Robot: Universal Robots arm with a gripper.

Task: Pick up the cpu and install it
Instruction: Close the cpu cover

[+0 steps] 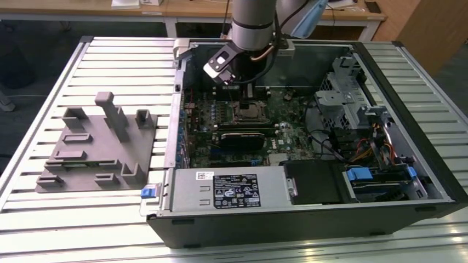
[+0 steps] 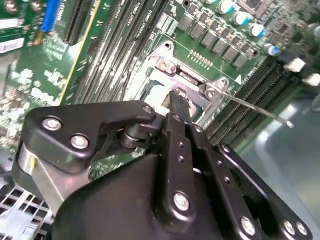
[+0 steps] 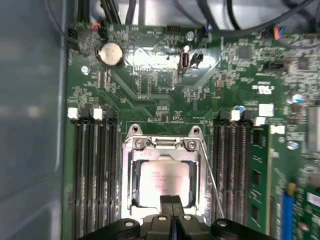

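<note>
In the first wrist view the gripper [image 3: 171, 200] covers an edge of the cpu [image 3: 162, 180] — I can't read its blurred print. In the second wrist view the gripper's black body hides most of the socket [image 2: 172, 70].

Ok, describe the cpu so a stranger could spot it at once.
Inside the open black computer case lies the green motherboard. Between its two banks of long dark slots sits a metal socket frame; the cpu is the flat square inside it, the only pale silvery plate there.
</note>
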